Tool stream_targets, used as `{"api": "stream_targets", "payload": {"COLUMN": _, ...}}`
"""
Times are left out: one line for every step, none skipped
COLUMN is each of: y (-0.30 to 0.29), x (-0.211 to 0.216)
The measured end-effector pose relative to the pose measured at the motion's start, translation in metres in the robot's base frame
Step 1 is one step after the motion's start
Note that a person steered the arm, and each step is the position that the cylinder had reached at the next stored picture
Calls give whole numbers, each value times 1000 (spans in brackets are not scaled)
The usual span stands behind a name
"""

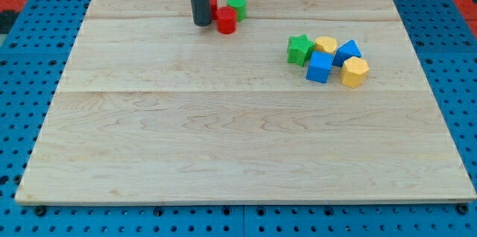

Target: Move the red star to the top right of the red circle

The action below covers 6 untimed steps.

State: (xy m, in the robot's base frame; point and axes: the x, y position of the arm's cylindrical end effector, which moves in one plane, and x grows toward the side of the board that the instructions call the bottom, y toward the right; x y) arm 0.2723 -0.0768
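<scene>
A pale wooden counter is seen filling most of the view, laid on a blue perforated base. The dark rod is seen coming down from the view's top, left of centre, and my tip is set on the counter near its top edge.

No jaws are carried by this arm, so nothing can be said of them as released or clenched; only the rod's end is there to push with.

Just to the view's right of my tip, a tight group of three blocks is found. A red block, which appears round and is judged to be the red circle, lies nearest, close beside the tip or touching it; which cannot be told. A second red block, largely hidden behind the rod, is taken to be the red star, though its shape cannot be made out. A green block is placed at the group's right.

Well apart, toward the view's right, a cluster is formed by a green star, a yellow block, two blue blocks and a yellow hexagonal block.

The star is judged to lie above and just right of the tip, and up-left of the circle; a rightward push along the view's top would be called for.
</scene>
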Motion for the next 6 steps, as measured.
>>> {"api": "stream_targets", "payload": {"y": -50, "x": -25}}
{"api": "stream_targets", "payload": {"y": -40, "x": -49}}
{"api": "stream_targets", "payload": {"y": 38, "x": -49}}
{"api": "stream_targets", "payload": {"y": 125, "x": -48}}
{"api": "stream_targets", "payload": {"y": 186, "x": -46}}
{"api": "stream_targets", "payload": {"y": 181, "x": -71}}
